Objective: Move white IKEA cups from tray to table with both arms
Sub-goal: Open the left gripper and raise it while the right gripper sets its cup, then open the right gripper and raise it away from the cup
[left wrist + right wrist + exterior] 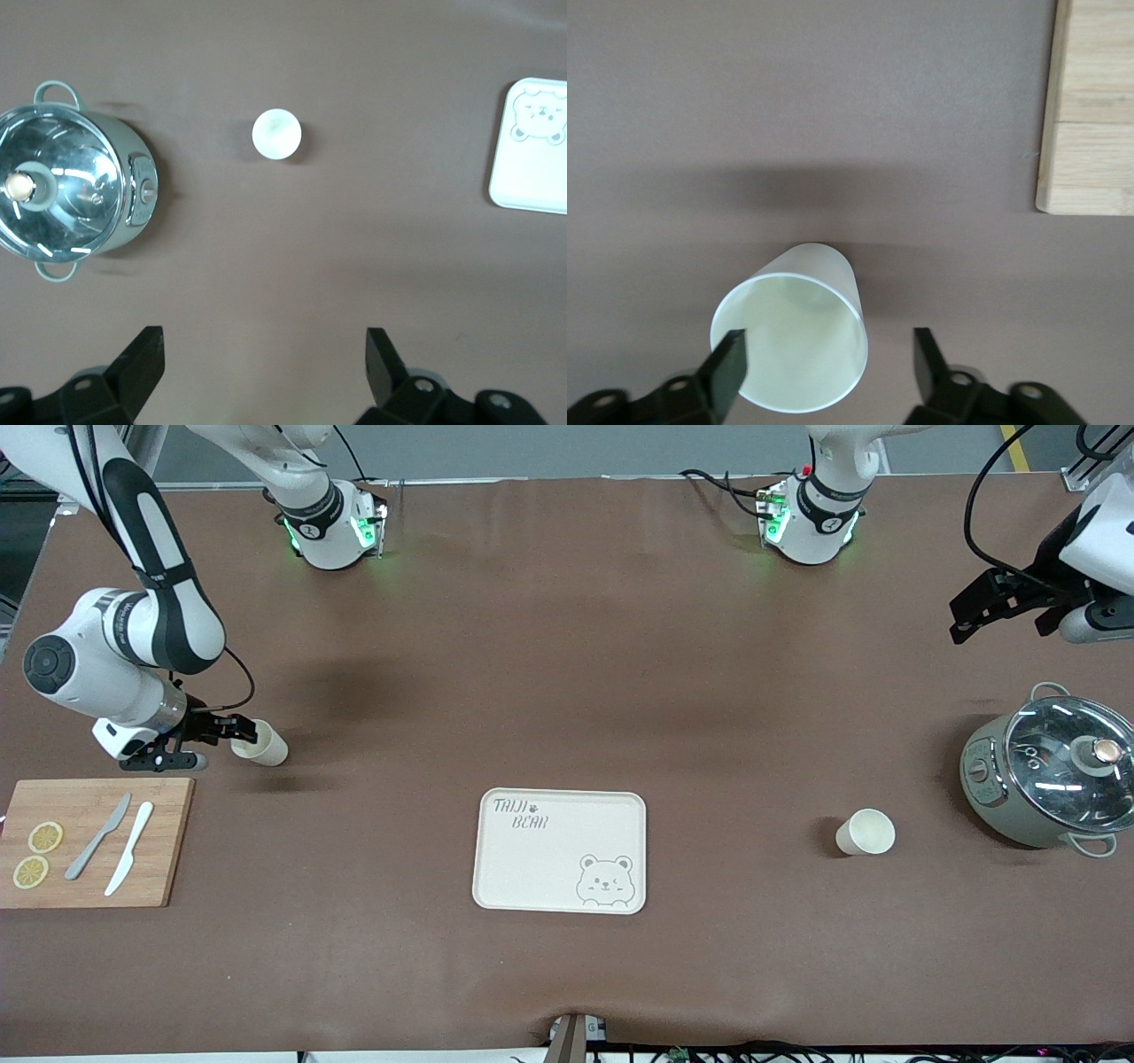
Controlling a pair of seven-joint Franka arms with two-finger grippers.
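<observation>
One white IKEA cup (260, 743) stands upright on the brown table, near the right arm's end and just farther from the front camera than the cutting board. My right gripper (241, 732) is low at this cup and open. In the right wrist view the cup (799, 341) sits between the fingers of the right gripper (828, 352), with one finger at its rim and the other apart from its wall. The second cup (866, 833) stands upright beside the pot and also shows in the left wrist view (276, 134). My left gripper (957, 622) is open and empty, high over the table (264, 347).
A cream bear tray (560, 794) lies mid-table, also in the left wrist view (530, 197). A grey-green lidded pot (1045, 779) stands at the left arm's end (66, 181). A wooden cutting board (168, 841) holds two knives and lemon slices (1090, 106).
</observation>
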